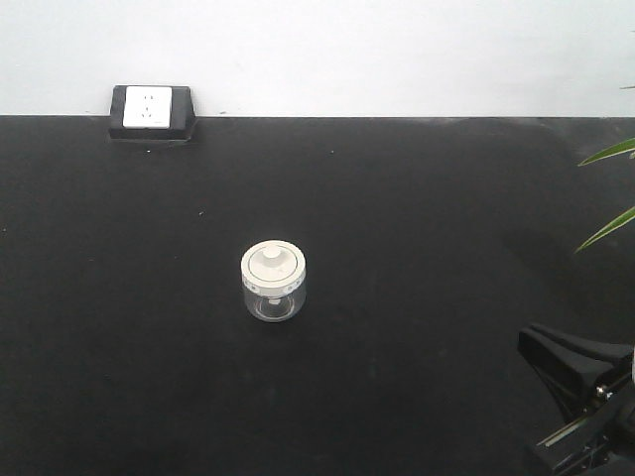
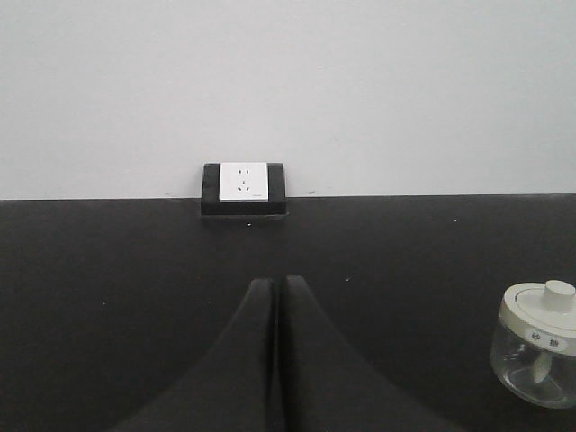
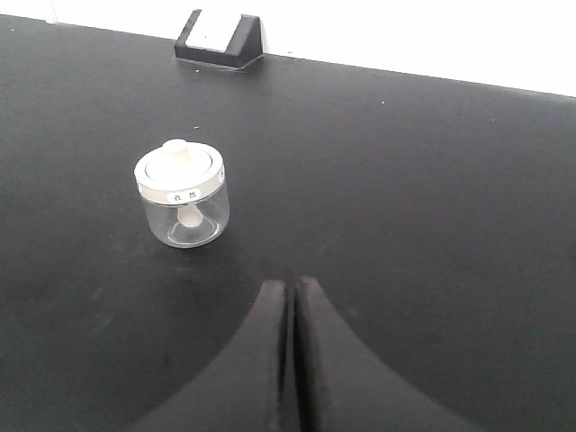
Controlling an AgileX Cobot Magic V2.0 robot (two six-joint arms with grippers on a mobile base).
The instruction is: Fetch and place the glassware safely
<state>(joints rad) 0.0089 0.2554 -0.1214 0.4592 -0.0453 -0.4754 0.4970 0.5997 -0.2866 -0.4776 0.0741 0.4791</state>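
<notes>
The left gripper [image 2: 279, 286] is seen only in its own wrist view, with its two dark fingers pressed together and nothing held between them. The right gripper [image 3: 290, 290] is likewise clenched and empty in its wrist view; in the front view only part of it [image 1: 585, 397] is seen at the lower right corner, where its closure cannot be judged.

The glass jar [image 1: 274, 282] is found upright on the black table [image 1: 417, 218], its cream-white lid [image 3: 178, 168] seated, well apart from both grippers. From the right wrist it [image 3: 184, 194] is placed ahead and to the left; from the left wrist it [image 2: 538, 344] is cut by the right edge. A small label on the lid rim is visible only in the wrist views.

A wall socket box [image 1: 151, 111] is set at the table's far edge against the white wall [image 2: 288, 81]. Green leaves [image 1: 610, 188] are recorded only in the front view.
</notes>
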